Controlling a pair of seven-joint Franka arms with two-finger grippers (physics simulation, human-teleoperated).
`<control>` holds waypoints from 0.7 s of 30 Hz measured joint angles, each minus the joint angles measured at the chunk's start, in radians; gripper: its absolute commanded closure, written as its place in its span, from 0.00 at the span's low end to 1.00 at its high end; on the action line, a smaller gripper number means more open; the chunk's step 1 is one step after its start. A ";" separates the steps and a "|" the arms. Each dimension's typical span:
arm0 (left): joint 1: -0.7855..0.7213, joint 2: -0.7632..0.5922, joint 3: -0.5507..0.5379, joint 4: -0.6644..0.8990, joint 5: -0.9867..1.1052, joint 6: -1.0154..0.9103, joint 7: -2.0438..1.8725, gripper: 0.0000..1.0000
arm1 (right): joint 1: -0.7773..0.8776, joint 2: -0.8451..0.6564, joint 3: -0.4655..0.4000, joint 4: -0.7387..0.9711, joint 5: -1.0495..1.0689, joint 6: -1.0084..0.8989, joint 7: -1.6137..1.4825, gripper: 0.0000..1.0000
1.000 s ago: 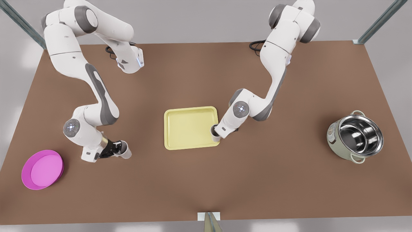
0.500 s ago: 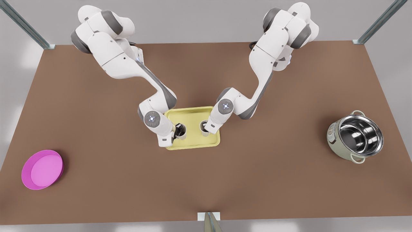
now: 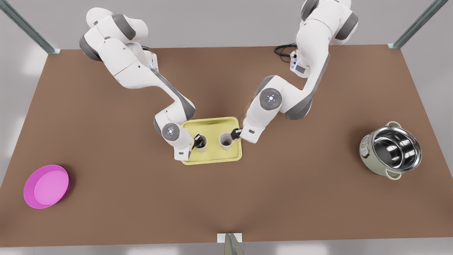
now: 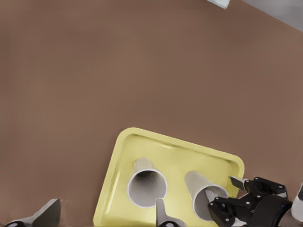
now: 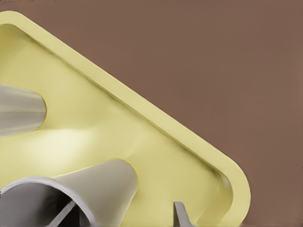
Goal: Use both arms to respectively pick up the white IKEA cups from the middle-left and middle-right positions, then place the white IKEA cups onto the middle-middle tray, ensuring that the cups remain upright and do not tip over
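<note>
The pale-yellow tray (image 3: 212, 124) lies mid-table, and both white cups stand upright on it. In the front view, one cup (image 3: 202, 145) is on the tray's left side and the other cup (image 3: 225, 140) on its right. My left gripper (image 3: 195, 142) hovers at the first cup (image 4: 147, 189). It is open (image 4: 104, 215), with one finger at the rim and the other far off. My right gripper (image 3: 236, 133) is open beside the second cup (image 5: 71, 196), drawn a little toward the tray's (image 5: 156, 137) right rim. The left wrist view also shows that cup (image 4: 206, 201) and the tray (image 4: 123, 165).
A magenta plate (image 3: 46, 186) lies at the near left of the brown table (image 3: 318, 198). A steel-lined pale-green pot (image 3: 391, 149) stands at the right. The left arm's elbow is near the tray's far-left corner.
Both arms brought their cups onto the tray and set them down. Since half a second ago the right gripper has let go, risen and pulled back to the right. The left gripper has opened.
</note>
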 measured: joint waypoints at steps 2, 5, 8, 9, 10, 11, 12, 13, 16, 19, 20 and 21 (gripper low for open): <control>0.157 -0.027 0.009 0.150 0.040 -0.201 0.048 0.00 | -0.002 -0.005 0.001 0.002 0.008 -0.001 0.010 0.00; 0.341 -0.216 0.014 -0.048 0.122 -0.345 0.189 0.00 | -0.005 -0.058 0.001 0.024 0.022 -0.047 0.014 0.00; 0.385 -0.254 0.016 -0.118 0.147 -0.414 0.310 0.00 | -0.018 -0.143 0.001 0.099 0.041 -0.181 0.015 0.00; 0.394 -0.255 0.016 -0.123 0.150 -0.430 0.345 0.00 | -0.028 -0.148 -0.003 0.128 0.046 -0.237 0.016 0.00; 0.400 -0.255 0.016 -0.125 0.153 -0.443 0.379 0.00 | -0.052 -0.140 -0.021 0.146 0.046 -0.292 0.017 0.00; 0.403 -0.256 0.016 -0.126 0.154 -0.454 0.412 0.00 | -0.076 -0.108 -0.070 0.207 0.040 -0.356 0.018 0.00; 0.404 -0.256 0.016 -0.127 0.153 -0.463 0.442 0.00 | -0.094 -0.067 -0.131 0.286 0.023 -0.422 0.019 0.00; 0.407 -0.256 0.016 -0.127 0.151 -0.472 0.471 0.00 | -0.106 -0.044 -0.177 0.336 -0.015 -0.478 0.021 0.00; 0.416 -0.256 0.016 -0.127 0.148 -0.490 0.549 0.00 | -0.114 -0.056 -0.230 0.443 -0.128 -0.628 0.028 0.00; 0.416 -0.256 0.016 -0.127 0.147 -0.501 0.616 0.00 | -0.133 -0.261 -0.298 0.441 -0.117 -0.748 0.041 0.00; 0.416 -0.253 0.016 -0.127 0.147 -0.503 0.635 0.00 | -0.139 -0.352 -0.304 0.389 -0.101 -0.774 0.045 0.00; 0.416 -0.252 0.016 -0.127 0.146 -0.506 0.654 0.00 | -0.148 -0.431 -0.308 0.333 -0.080 -0.796 0.050 0.00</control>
